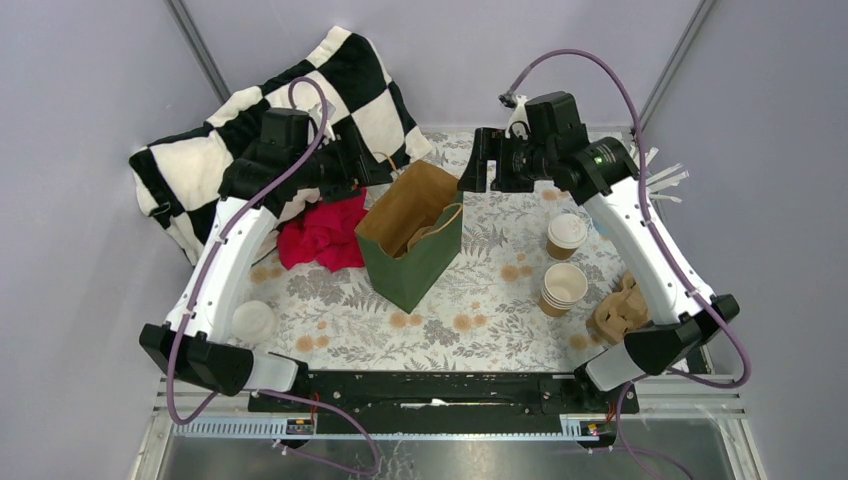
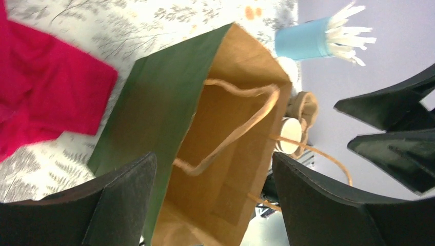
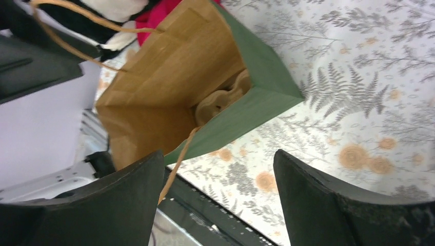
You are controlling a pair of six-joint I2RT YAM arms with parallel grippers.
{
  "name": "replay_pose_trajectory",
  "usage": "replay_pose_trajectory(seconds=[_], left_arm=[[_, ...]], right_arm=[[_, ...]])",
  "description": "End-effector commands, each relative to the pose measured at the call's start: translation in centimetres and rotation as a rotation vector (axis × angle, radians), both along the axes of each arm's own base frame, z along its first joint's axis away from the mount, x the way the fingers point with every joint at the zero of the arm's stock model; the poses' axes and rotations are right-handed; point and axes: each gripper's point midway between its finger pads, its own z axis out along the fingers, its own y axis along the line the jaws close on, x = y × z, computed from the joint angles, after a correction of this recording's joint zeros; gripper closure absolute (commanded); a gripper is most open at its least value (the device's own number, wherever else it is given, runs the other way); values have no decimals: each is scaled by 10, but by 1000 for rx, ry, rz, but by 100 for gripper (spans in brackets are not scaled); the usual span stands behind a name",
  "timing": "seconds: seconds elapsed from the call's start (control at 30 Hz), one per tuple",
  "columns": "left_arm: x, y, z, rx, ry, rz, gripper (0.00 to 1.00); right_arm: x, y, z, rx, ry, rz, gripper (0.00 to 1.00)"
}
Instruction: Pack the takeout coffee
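Note:
The takeout coffee (image 1: 567, 234), a brown paper cup with a white lid, stands upright on the right side of the table. A green paper bag (image 1: 410, 240) with a brown inside stands open in the middle. My left gripper (image 1: 372, 170) hovers at the bag's back left edge. In the left wrist view the gripper (image 2: 213, 156) is open, with the bag's mouth (image 2: 225, 154) beyond its fingers. My right gripper (image 1: 480, 165) hangs at the bag's back right. It (image 3: 218, 152) is open too; a handle cord (image 3: 177, 164) passes by one finger, ungripped.
A stack of lidless cups (image 1: 563, 288) and a cardboard carrier (image 1: 620, 310) sit near the coffee. A blue cup of straws (image 2: 302, 41) stands at the back right. A red cloth (image 1: 325, 235), a checkered blanket (image 1: 330, 90) and a loose white lid (image 1: 253, 322) lie to the left.

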Motion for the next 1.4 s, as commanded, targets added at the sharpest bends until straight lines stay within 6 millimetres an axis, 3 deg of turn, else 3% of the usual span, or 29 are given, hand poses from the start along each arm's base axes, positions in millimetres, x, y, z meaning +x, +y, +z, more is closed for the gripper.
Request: replay_pose_trajectory(seconds=[0.0, 0.1, 0.2, 0.3, 0.43, 0.6, 0.77, 1.03, 1.1, 1.2, 1.37], left_arm=[[-28, 34, 0, 122, 18, 101, 12], [-54, 48, -16, 163, 149, 164, 9], [-83, 50, -31, 167, 325, 180, 6], [-101, 50, -29, 138, 416, 207, 6], [-110, 46, -23, 78, 479, 251, 6], [-111, 32, -40, -36, 646, 346, 14], [-108, 6, -35, -223, 749, 479, 14], [-110, -22, -47, -210, 774, 568, 9], [-111, -20, -52, -187, 788, 594, 15], [-103, -13, -52, -171, 753, 659, 33], [-87, -9, -55, -75, 710, 679, 37]], right_arm=[[30, -11, -9, -168, -92, 15, 15], [51, -7, -17, -233, -93, 35, 12], [61, -1, -18, -247, -79, 48, 11], [66, 5, -16, -226, -94, 53, 10], [62, 3, -20, -221, -95, 56, 9], [50, -11, -27, -264, -108, 55, 9], [36, -18, -17, -244, -133, 54, 8], [27, -21, -20, -224, -153, 52, 8], [25, -25, -21, -241, -156, 48, 8], [25, -31, -19, -262, -178, 39, 8], [25, -33, -24, -278, -176, 37, 7]])
